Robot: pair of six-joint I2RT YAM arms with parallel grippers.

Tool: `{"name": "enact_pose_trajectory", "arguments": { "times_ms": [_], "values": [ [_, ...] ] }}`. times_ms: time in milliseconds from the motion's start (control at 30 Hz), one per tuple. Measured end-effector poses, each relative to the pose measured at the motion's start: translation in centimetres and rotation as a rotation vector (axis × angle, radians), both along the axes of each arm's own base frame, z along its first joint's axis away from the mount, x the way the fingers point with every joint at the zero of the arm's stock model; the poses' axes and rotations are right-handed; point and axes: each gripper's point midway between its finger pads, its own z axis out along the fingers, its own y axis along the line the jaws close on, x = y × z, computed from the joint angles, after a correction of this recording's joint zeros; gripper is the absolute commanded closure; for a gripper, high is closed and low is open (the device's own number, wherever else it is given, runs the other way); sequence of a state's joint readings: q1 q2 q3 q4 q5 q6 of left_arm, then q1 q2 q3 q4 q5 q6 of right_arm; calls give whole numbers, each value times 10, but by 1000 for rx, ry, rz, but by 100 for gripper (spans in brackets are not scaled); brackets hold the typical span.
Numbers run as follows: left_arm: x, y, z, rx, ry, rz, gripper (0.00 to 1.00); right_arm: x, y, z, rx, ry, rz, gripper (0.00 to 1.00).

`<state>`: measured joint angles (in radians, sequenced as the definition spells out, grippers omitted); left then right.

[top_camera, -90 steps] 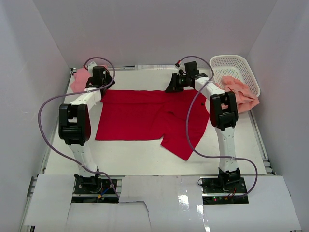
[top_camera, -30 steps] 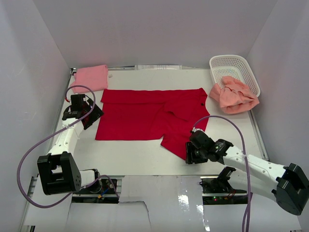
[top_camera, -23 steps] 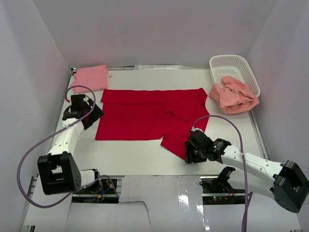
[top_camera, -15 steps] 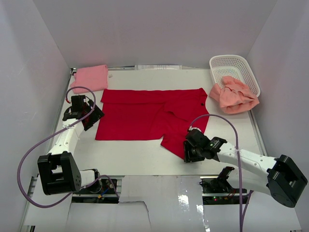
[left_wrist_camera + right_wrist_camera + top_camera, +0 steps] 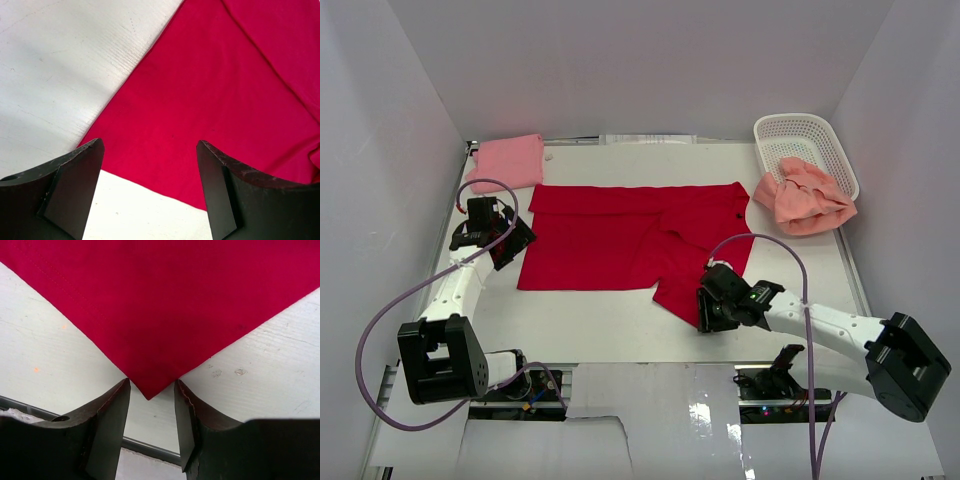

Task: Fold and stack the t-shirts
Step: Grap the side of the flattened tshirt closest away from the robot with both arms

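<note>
Near edge | my right gripper (image 5: pixel 151 390) open around red t-shirt (image 5: pixel 620 240) corner | left gripper (image 5: pixel 149 145) open over its edge, maybe not touching | I'd go low, then pinch both together

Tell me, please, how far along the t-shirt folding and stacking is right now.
Done: the pink shirt lies folded at the far left corner. In hand: the red shirt is partly folded; the right gripper, open, straddles its near corner, and the left gripper hangs open over its left edge. Left: the salmon shirt lies crumpled against the basket; nothing is stacked.
</note>
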<state>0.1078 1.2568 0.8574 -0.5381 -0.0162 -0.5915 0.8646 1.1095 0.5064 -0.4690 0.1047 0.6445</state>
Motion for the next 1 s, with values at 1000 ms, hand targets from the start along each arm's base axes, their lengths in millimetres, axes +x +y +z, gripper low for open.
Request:
{"name": "enact_pose_trajectory", "arguments": {
  "times_ms": [1000],
  "values": [
    [-2, 0, 3, 5, -19, -4, 14, 3, 9, -2, -57, 60, 58, 92]
  ]
}}
